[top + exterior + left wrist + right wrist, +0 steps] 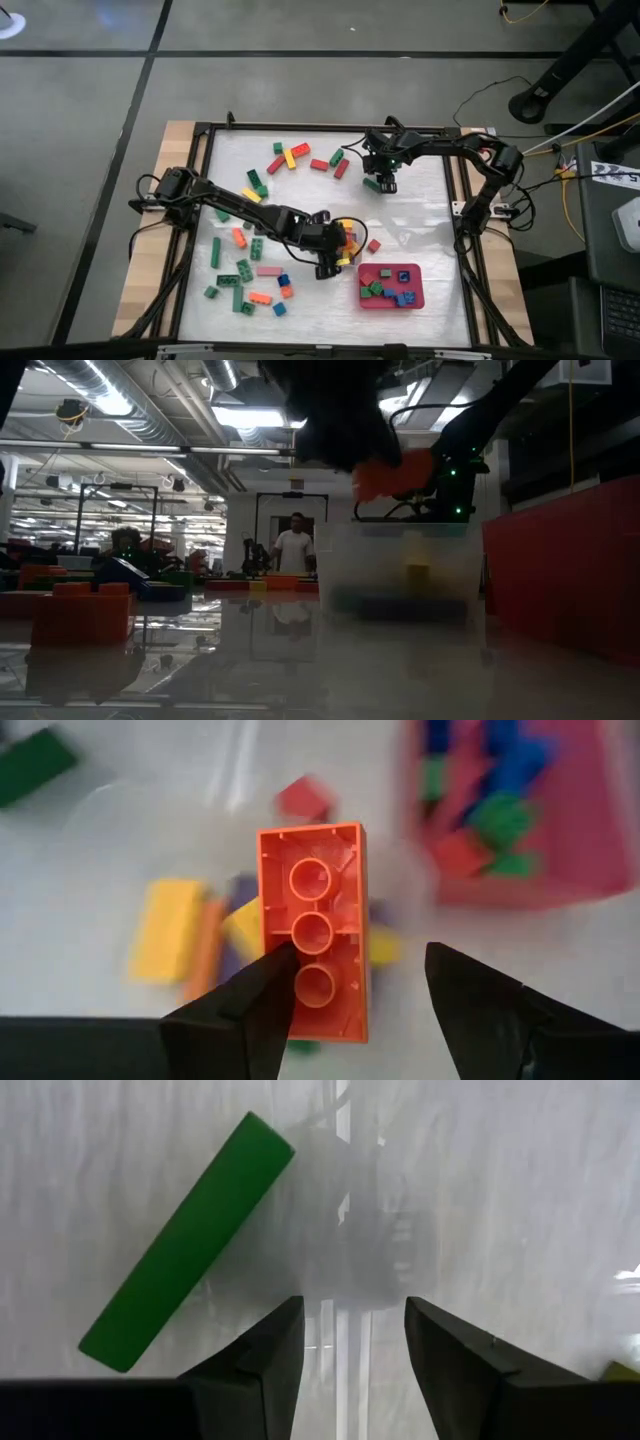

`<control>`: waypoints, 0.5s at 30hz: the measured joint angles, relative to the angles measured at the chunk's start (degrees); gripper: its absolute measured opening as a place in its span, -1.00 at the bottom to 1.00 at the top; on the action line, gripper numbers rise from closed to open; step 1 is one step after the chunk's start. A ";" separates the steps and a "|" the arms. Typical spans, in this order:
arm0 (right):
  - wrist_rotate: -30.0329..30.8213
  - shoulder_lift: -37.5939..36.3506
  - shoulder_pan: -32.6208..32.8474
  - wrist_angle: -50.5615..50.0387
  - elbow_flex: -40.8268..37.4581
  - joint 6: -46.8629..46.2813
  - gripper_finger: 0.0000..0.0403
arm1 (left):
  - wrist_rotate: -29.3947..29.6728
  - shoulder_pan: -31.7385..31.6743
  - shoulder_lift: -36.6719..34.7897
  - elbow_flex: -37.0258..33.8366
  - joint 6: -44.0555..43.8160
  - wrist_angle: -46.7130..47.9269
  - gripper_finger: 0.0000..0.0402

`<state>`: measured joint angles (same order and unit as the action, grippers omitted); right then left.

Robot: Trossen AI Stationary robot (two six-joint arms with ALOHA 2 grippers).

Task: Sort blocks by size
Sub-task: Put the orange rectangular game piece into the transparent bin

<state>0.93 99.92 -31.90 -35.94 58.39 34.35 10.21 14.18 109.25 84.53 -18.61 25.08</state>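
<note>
Blocks (262, 245), small studded plastic bricks in many colours, lie scattered on the white table (420, 200); some short ones sit in the red rectangular tray (417, 296). My left pincer (355, 985) hangs over the clear rectangular tub (400, 572), fingers apart, with an orange plastic brick (315, 925) against one finger. My right pincer (345, 1345) stands apart beside a long green bar (190, 1240), not touching it.

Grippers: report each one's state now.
Left gripper: open, orange block dropping free over the clear tub.
Right gripper: open, empty, beside a green block.
</note>
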 joint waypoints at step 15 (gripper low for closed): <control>3.53 -0.04 0.07 -2.78 2.04 -1.62 -0.13 | -2.42 -2.78 3.46 0.04 -1.49 5.17 0.03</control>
<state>4.46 99.88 -31.83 -38.72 60.43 32.73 7.79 11.40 112.71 84.58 -20.10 30.25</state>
